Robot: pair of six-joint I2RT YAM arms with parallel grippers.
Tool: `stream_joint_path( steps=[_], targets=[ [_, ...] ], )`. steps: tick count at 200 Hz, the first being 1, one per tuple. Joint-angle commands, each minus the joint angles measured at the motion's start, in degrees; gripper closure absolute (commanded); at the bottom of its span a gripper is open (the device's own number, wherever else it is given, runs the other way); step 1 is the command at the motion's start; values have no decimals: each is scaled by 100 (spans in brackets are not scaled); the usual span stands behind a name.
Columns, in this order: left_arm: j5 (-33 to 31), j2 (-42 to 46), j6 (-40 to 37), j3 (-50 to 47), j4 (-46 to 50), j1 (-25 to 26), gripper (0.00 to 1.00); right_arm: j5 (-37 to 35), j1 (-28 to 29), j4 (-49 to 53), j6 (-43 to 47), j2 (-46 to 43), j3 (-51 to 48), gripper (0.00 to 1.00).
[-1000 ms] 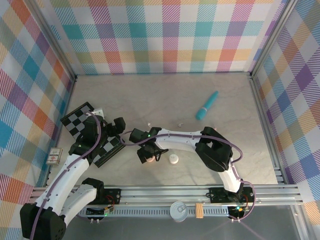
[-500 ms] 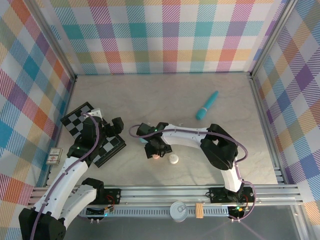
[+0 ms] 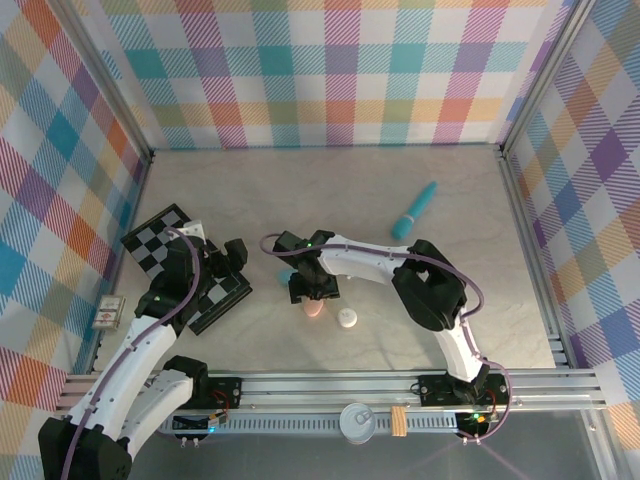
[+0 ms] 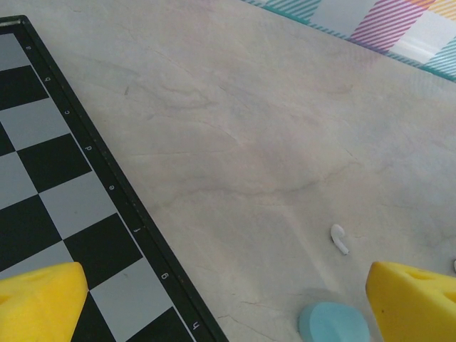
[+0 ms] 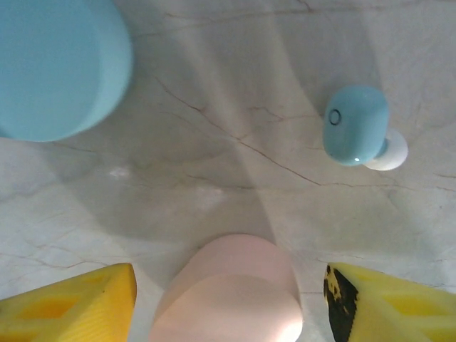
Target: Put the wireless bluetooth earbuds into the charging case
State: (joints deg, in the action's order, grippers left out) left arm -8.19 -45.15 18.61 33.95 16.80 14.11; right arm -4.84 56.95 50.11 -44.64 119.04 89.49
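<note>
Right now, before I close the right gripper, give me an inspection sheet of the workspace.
Surface: pale marbled table, nothing spilled seen.
Job's things: pink case, pale blue case, white case; blue earbud and white earbud loose on the table.
Clutter: chessboard; teal stick.
Grippers: left gripper open above the chessboard's edge; right gripper open, straddling the pink case, gaps both sides.
Cables: purple cables lying along both arms.
Surroundings: plaid walls.
</note>
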Motion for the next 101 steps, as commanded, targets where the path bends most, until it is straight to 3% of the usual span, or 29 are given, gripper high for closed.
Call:
stream_joint_path(
  steps=[1, 27, 80, 101],
  targets=[
    [22, 85, -77, -95, -37, -42, 0, -9, -35, 412, -200, 90, 157, 31],
    [58, 88, -81, -139, -37, -48, 0, -68, -40, 495, -229, 110, 126, 33],
    [89, 103, -90, -205, -291, -47, 0, -114, -59, 508, -181, 176, 173, 49],
    [95, 136, -101, -203, -278, -45, 0, -62, -87, 456, -143, 227, 212, 47]
  ],
)
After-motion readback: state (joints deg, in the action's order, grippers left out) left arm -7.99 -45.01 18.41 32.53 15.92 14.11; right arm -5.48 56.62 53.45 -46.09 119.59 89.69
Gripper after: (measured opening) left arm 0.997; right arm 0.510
